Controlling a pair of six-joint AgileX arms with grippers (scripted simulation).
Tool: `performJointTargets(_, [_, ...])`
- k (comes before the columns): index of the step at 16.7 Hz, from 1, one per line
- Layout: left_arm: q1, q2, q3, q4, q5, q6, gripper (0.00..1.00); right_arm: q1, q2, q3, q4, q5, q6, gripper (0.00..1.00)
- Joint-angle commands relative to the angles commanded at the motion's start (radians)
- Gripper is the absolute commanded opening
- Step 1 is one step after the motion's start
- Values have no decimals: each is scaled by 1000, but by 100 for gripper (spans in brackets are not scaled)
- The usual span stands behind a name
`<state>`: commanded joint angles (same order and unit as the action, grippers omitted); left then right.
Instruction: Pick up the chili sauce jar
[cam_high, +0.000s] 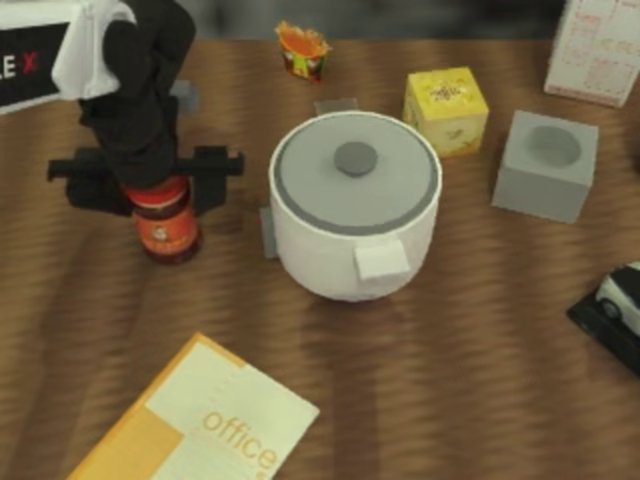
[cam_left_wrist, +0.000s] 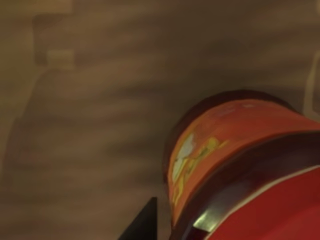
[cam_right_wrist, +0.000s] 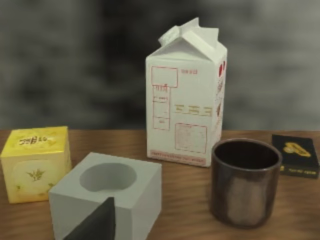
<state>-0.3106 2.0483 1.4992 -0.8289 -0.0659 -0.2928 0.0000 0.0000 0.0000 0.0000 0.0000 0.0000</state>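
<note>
At the left of the top view, the left gripper (cam_high: 150, 180) sits over the chili sauce jar (cam_high: 166, 225), its fingers closed about the jar's red-orange lid; the jar stands just left of the white lidded pot (cam_high: 355, 205) on the wooden desk (cam_high: 480, 350). The left wrist view shows the jar's red label with a pale emblem (cam_left_wrist: 192, 155) close up. The right gripper (cam_right_wrist: 95, 222) is near the grey block (cam_right_wrist: 107, 192); whether its fingers are open cannot be told.
</note>
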Motion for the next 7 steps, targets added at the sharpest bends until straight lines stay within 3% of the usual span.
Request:
performJointTargets(2, [0, 0, 0, 0, 0, 0, 100, 0, 0, 0, 0, 0, 0, 100])
performJointTargets(7, [0, 0, 0, 0, 0, 0, 100, 0, 0, 0, 0, 0, 0, 100])
